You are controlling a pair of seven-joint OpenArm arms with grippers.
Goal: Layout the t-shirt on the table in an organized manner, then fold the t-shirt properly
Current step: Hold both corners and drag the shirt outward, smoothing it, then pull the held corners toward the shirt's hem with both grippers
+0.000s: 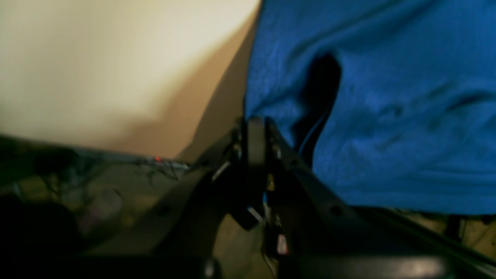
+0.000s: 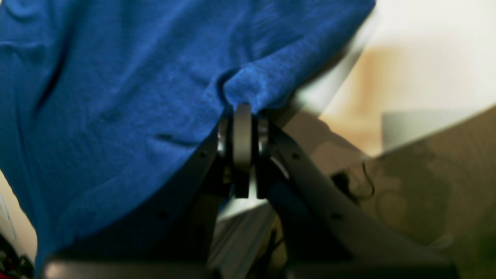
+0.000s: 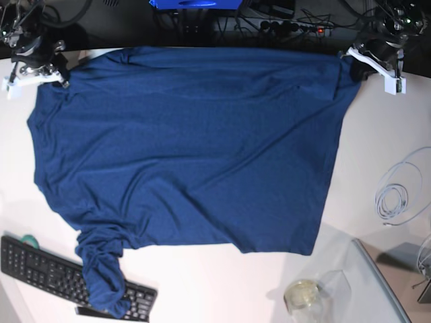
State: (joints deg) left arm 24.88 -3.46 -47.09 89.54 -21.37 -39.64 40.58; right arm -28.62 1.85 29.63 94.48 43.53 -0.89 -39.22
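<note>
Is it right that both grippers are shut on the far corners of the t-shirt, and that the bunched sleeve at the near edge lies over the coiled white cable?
Only the last part is wrong. The base view shows the bunched sleeve of the t-shirt over the black keyboard, not the coiled white cable. The left gripper and right gripper are shut on the far corners.

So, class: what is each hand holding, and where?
Both hold the dark navy-blue cloth t-shirt: left hand and right hand each pinch an edge at opposite far corners.

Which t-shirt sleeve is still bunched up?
The sleeve draped over the black keyboard in the base view; the rest of the t-shirt lies fairly flat.
</note>
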